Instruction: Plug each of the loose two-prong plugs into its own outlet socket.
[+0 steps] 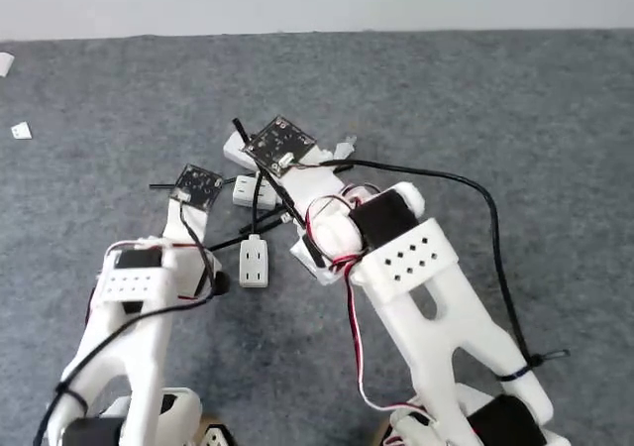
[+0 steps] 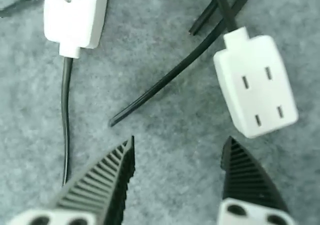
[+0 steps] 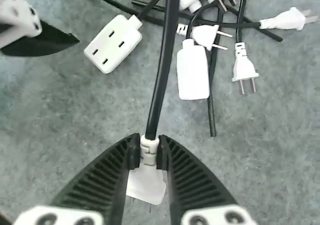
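Inserting is pending: your right gripper (image 3: 147, 142) clamps a plug (image 3: 146, 182); the left gripper (image 2: 180, 144) hangs open. Next, align it with the socket block (image 1: 254, 263), high view centre-left.

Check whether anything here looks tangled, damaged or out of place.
Nothing looks damaged. The black cords cross over each other in a tangle beside the white outlet block, with loose plugs lying at different angles. The right end effector grips one plug.

The right pincer (image 3: 146, 146) clamps a white two-prong plug (image 3: 145, 181) (its black cord (image 3: 162, 60) attached); beyond it, a white outlet block (image 3: 112, 44) and a loose plug (image 3: 244, 71) lie on the grey table (image 3: 60, 115).
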